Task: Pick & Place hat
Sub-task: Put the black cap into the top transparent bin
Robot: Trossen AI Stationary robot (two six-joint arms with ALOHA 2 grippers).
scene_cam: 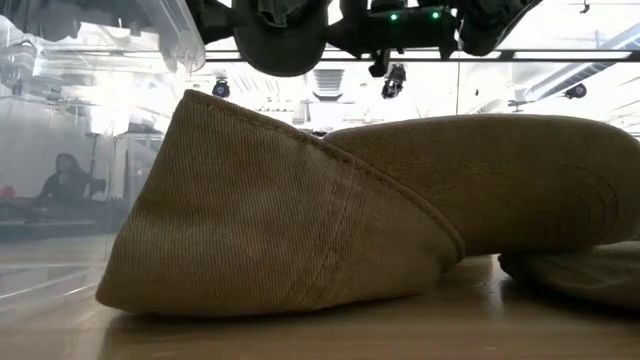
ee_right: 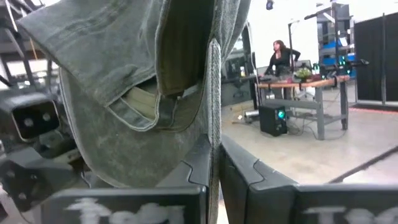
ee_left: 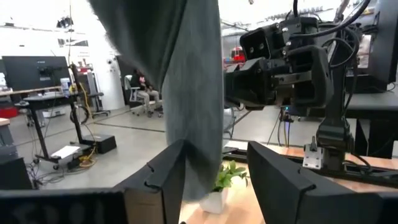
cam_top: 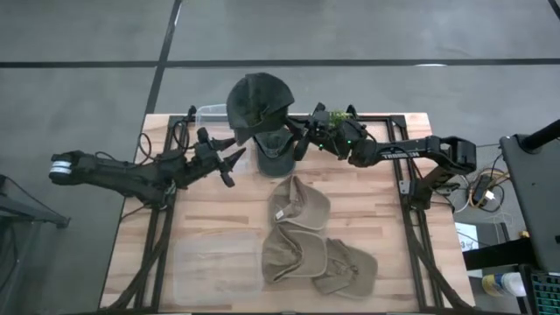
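While the right claw (cam_top: 302,140) clamps it, the dark hat (cam_top: 258,105) hangs crown up, left claw (cam_top: 234,162) released.

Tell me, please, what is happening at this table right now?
The right gripper is shut on a dark grey hat, holding it up above the far edge of the table. The left gripper is beside it with its fingers open around the hanging fabric, not clamping it. Below the raised hat sits another dark cap, and several tan hats lie in a pile nearer the front. A clear container rests at the front left.
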